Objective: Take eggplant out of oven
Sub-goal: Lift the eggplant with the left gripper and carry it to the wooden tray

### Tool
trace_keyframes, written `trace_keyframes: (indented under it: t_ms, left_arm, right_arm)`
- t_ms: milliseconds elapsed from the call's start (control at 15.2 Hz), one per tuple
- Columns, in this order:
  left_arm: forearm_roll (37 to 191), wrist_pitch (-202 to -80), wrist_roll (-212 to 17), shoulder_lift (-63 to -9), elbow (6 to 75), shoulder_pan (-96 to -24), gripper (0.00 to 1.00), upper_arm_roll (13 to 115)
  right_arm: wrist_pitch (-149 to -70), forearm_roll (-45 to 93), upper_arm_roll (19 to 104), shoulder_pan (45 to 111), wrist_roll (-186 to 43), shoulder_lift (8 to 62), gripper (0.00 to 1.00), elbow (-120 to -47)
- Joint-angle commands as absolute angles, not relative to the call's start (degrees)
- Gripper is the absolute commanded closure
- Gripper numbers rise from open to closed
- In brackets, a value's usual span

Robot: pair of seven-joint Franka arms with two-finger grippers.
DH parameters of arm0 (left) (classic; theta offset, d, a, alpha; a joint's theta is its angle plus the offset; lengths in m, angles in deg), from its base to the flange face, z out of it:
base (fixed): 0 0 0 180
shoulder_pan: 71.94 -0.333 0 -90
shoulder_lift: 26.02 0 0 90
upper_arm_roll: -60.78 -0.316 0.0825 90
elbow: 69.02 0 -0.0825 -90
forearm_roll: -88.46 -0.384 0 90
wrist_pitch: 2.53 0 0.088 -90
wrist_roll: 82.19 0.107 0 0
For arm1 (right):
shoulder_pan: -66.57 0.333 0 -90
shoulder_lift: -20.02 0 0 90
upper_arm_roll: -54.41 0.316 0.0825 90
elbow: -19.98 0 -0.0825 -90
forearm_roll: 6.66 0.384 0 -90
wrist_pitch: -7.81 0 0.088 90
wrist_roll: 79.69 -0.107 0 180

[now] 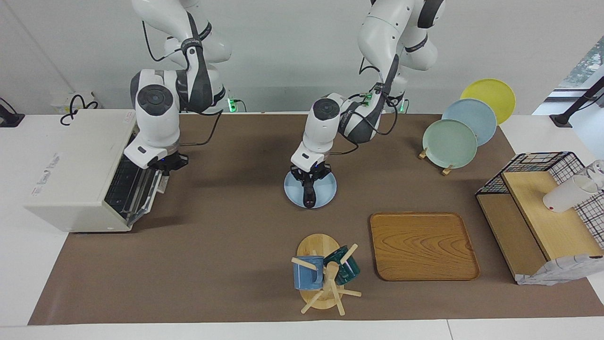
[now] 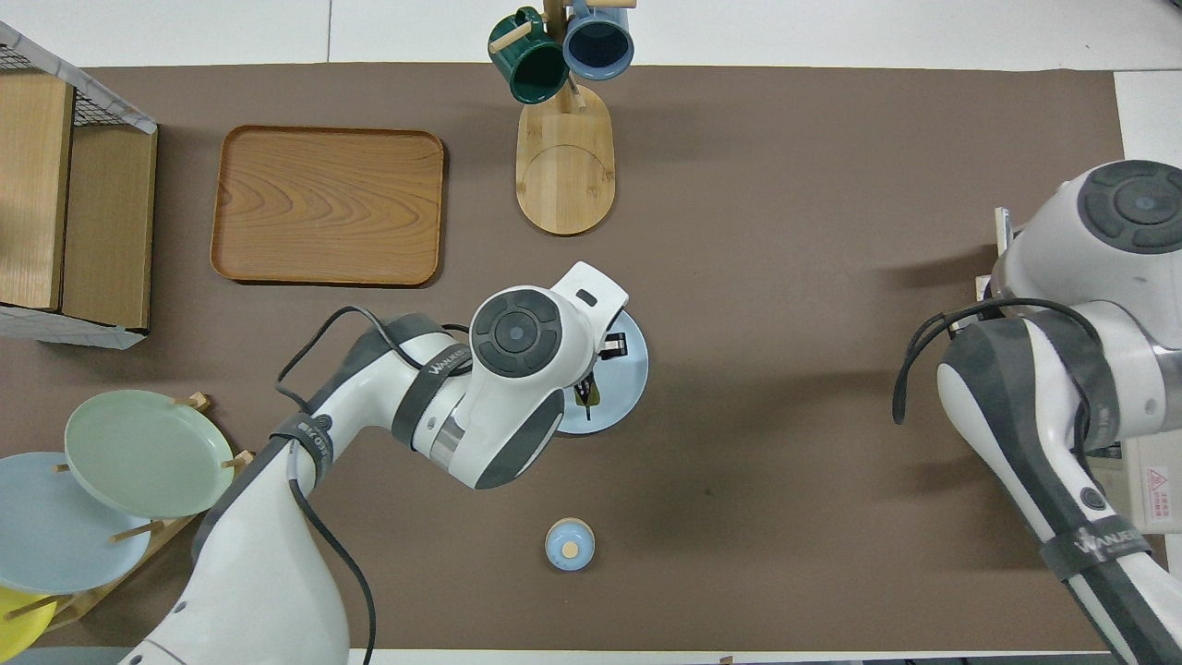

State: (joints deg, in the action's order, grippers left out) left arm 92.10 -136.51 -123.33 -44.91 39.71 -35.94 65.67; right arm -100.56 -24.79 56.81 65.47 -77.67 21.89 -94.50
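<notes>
The white oven [image 1: 71, 165] stands at the right arm's end of the table; only a corner of it [image 2: 1159, 485] shows in the overhead view. Its door [image 1: 141, 189] is tilted most of the way up. My right gripper [image 1: 163, 166] is at the door's top edge, shut and pushing it up. The dark eggplant [image 1: 309, 196] is out of the oven, over a light blue plate [image 1: 326, 186] at the table's middle. My left gripper [image 1: 309, 181] is shut on the eggplant's upper end, and its lower end reaches the plate's edge. The stem end [image 2: 584, 395] shows under the hand.
A mug tree [image 1: 321, 276] and a wooden tray [image 1: 422, 245] lie farther from the robots than the plate. A rack of plates [image 1: 450, 144], a wire basket with boards [image 1: 542, 163] and a white cup [image 1: 566, 194] are at the left arm's end. A small blue knob [image 2: 570, 545] sits near the robots.
</notes>
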Motion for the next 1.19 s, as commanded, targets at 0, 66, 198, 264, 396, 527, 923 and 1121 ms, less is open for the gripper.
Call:
trace_keyframes:
  t_ms: [0, 66, 198, 264, 396, 527, 923, 1121]
  left_arm:
    - [91.0, -126.9, -119.7, -40.8, 35.7, -41.1, 1.00, 65.9]
    - [91.1, -124.5, -118.5, -41.4, 33.0, -42.7, 1.00, 65.9]
    - [91.0, -122.4, -114.6, -43.1, 29.1, -47.0, 1.00, 65.9]
    - [91.1, -122.5, -112.5, -43.6, 28.2, -49.7, 1.00, 66.0]
    - [91.1, -122.5, -106.4, -44.6, 27.0, -55.2, 1.00, 66.0]
    - [91.0, -122.4, -100.2, -45.6, 25.7, -60.4, 1.00, 66.0]
    - [90.8, -123.8, -89.7, -56.7, 17.7, -66.9, 1.00, 65.9]
    - [90.7, -127.3, -88.7, -57.8, 18.2, -66.8, 1.00, 65.9]
  right_arm:
    - [-101.4, -27.6, 56.1, 60.7, -72.5, 23.6, 1.00, -94.1]
    - [-101.4, -27.5, 56.1, 59.9, -71.6, 23.0, 1.00, -94.1]
    - [-100.5, -27.5, 56.1, 58.8, -69.8, 22.0, 1.00, -94.0]
    - [-99.3, -27.3, 56.1, 58.7, -69.4, 21.6, 1.00, -93.3]
    - [-93.9, -22.7, 56.0, 57.9, -67.6, 22.1, 1.00, -88.3]
    - [-87.7, -20.1, 56.0, 57.8, -66.9, 23.0, 1.00, -82.1]
    - [-77.5, -9.8, 56.7, 58.7, -67.5, 23.8, 1.00, -69.6]
    - [-75.8, -7.9, 56.8, 59.1, -68.3, 23.5, 0.90, -69.4]
